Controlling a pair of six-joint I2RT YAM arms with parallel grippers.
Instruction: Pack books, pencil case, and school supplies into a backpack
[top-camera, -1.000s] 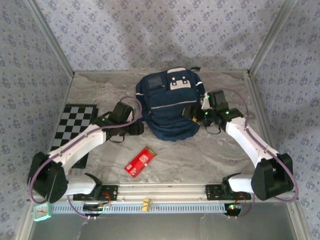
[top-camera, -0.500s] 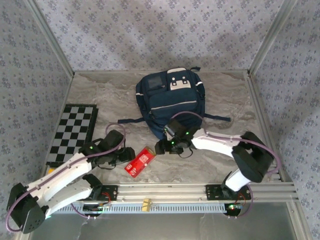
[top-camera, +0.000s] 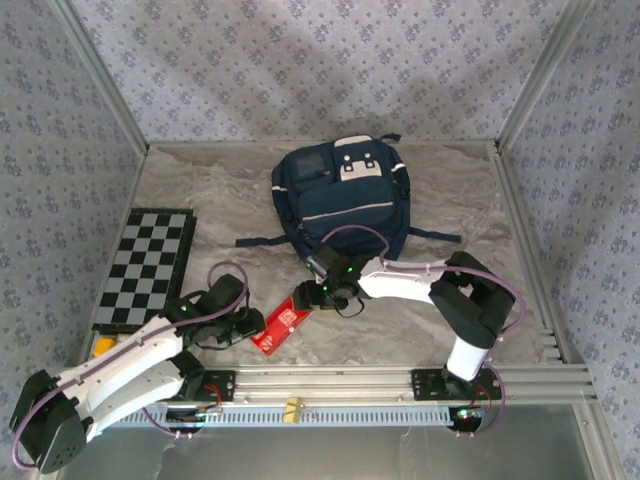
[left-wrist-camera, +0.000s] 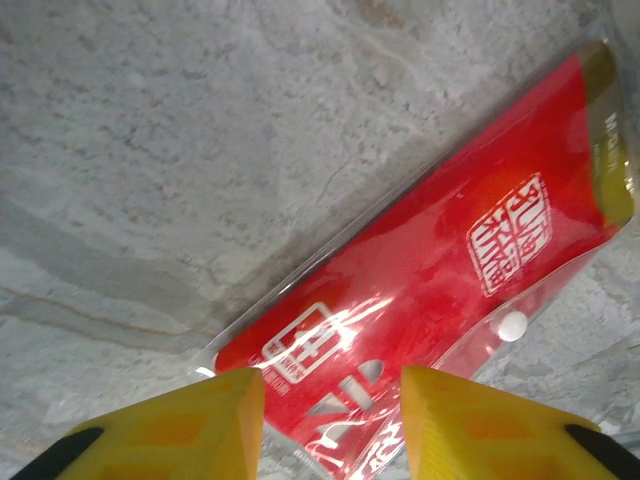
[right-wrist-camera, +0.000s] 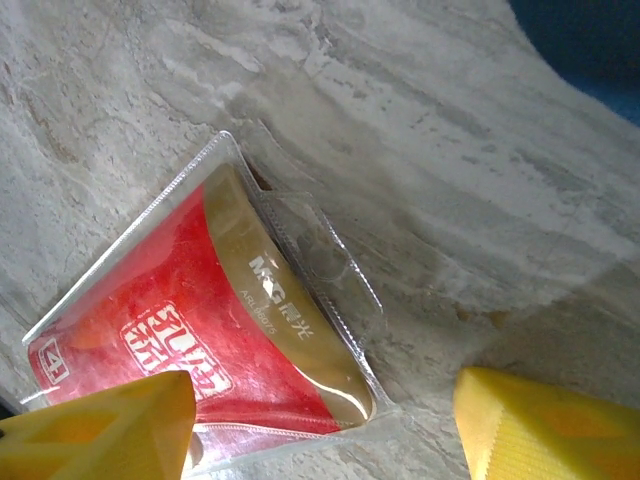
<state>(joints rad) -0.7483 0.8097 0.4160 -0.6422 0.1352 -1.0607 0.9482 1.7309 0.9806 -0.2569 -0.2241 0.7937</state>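
Step in hand: the school supplies. The red packet (top-camera: 283, 322) lies flat on the marble table (top-camera: 200, 195), near the navy backpack (top-camera: 345, 205) but not touching it. My left gripper (left-wrist-camera: 330, 400) sits over the packet's near end, fingers part-spread with its corner between them; I can confirm no pinch. My right gripper (right-wrist-camera: 325, 405) straddles the gold far end, spread wide. Next, I judge, one hand must nip an edge and lift. The sleeve is flat and glossy, so likely slippery.

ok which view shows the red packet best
Left wrist: most of the red packet lies across the frame, with its white markings and snap button plain. Right wrist shows its gold end and part of the red, cropped at the frame edge. Top external has it small and partly covered by the grippers, the detail lost.
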